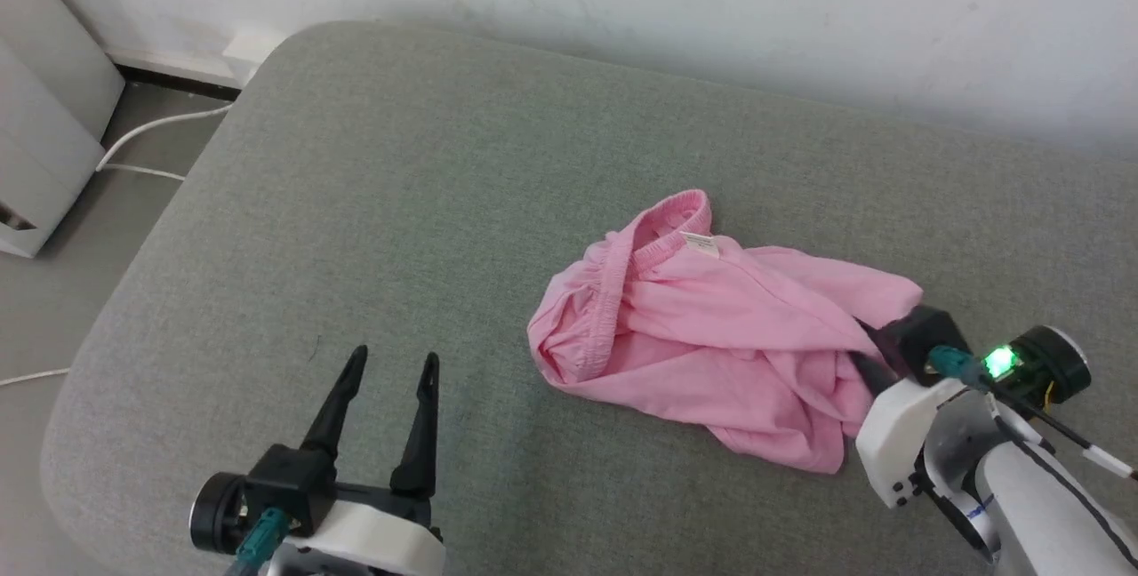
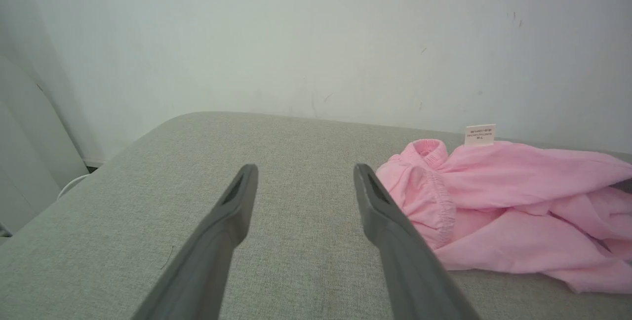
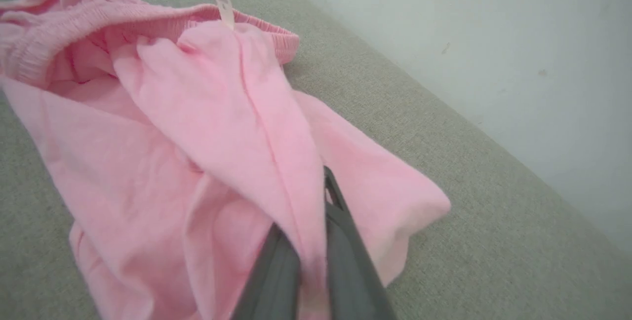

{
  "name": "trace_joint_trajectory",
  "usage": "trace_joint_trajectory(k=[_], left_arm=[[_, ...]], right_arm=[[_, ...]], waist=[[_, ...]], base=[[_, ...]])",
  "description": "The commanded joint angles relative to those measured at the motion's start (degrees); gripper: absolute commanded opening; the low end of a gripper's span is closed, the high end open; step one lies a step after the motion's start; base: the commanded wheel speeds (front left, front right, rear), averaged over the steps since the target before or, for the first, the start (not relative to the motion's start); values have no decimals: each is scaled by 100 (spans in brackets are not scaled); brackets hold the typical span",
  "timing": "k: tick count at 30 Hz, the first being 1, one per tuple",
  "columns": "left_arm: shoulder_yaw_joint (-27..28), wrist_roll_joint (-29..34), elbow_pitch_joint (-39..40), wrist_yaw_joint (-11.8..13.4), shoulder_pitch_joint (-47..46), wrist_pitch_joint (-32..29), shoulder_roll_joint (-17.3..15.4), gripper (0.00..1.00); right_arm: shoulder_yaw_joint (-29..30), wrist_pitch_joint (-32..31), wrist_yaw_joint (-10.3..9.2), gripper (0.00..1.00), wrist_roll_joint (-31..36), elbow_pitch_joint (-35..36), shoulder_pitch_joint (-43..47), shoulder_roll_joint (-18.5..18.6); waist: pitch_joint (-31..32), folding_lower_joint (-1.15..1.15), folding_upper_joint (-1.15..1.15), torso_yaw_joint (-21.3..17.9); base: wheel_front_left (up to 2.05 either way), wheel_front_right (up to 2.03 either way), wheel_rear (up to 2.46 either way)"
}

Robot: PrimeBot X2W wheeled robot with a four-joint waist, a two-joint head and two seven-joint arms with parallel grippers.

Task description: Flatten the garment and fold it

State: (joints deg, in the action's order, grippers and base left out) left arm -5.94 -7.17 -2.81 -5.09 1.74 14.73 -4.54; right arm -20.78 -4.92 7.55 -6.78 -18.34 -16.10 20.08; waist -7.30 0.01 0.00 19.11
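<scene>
**Right gripper** (image 3: 311,231): the jaws are clamped on a fold of the shorts (image 1: 702,327). Thin pink fabric passes between the two dark fingers. The grip point is at the right-hand edge of the shorts, nearest the right arm.

**Shorts:** from the grip point they spread leftward and away in a crumpled heap, resting on the grey cushion (image 1: 400,203). The waistband (image 1: 613,292) forms the left end of the heap and is curled open. The white label (image 1: 701,243) sits on its far side, toward the wall (image 1: 711,7).

**Left gripper** (image 1: 395,354): the jaws are spread wide and hold nothing, above bare cushion. It stands left of the shorts, near the waistband end but apart from it.
</scene>
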Motion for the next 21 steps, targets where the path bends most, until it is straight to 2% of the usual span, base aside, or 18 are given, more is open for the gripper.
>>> trace_joint_trajectory(k=[1, 7, 13, 17, 21], left_arm=[[44, 36, -16, -47, -48, 27, 36, 100], [129, 108, -68, -114, 35, 27, 54, 100], [49, 172, -121, -168, 146, 27, 66, 100], [-42, 194, -101, -190, 153, 27, 78, 100], [-176, 178, -87, -207, 54, 27, 98, 100]], right_arm=[[93, 165, -6, 0, -16, 18, -54, -66], [672, 776, -6, 0, 218, 799, 287, -382], [1292, 574, -6, 0, 498, 2108, 735, -493], [1579, 141, -6, 0, 545, 2630, 701, -301], [1709, -237, -6, 0, 465, 2514, 247, 113]], waist=[[46, -1, 0, -77], [293, -1, 0, -452], [580, -1, 0, -671], [567, -1, 0, -639], [353, -1, 0, -475]], base=[[0, 0, 0], [0, 0, 0], [0, 0, 0], [0, 0, 0], [0, 0, 0]])
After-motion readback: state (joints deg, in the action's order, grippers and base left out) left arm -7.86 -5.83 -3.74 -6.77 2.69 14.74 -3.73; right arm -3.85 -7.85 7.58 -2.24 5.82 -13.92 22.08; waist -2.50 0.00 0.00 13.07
